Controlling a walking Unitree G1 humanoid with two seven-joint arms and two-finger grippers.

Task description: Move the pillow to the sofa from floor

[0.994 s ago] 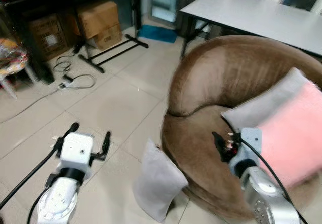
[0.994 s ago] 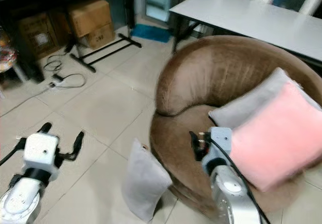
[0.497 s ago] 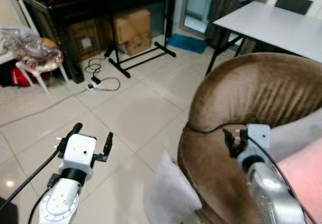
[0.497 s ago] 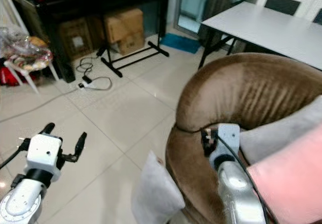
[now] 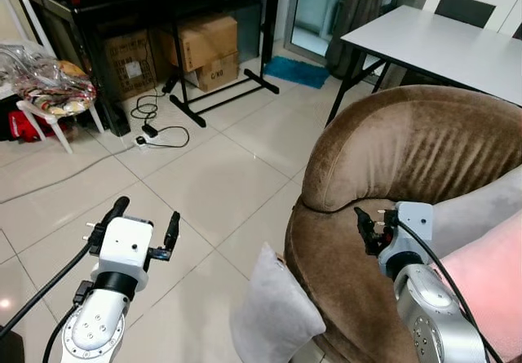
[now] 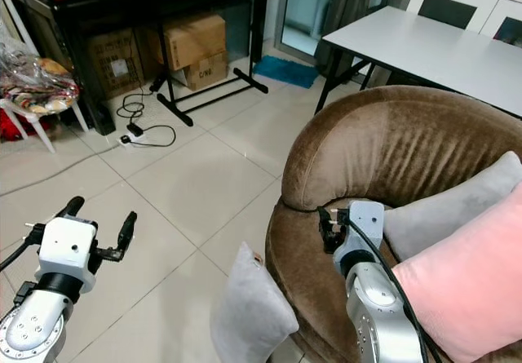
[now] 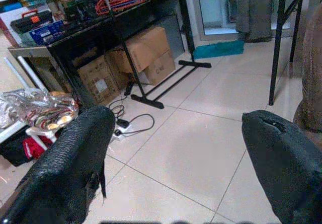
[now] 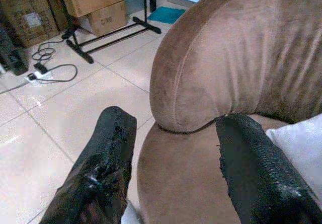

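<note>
Jaws apart, left gripper over open floor, right over sofa seat.

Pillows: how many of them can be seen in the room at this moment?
3. A grey pillow stands on the floor, leaning against the brown sofa. A second grey pillow and a pink pillow lie on the sofa seat. More may be hidden outside the frame.

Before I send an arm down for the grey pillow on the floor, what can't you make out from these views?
- Grey pillow on the floor: its base is cut off by the bottom edge in both eye views, so how it rests is unclear.
- Contact with the sofa: it stands close by; touching or apart cannot be told.
- Right wrist view: a pale corner at the bottom edge, too little to identify.
- Pink pillow on the seat: cut off by the right edge.
</note>
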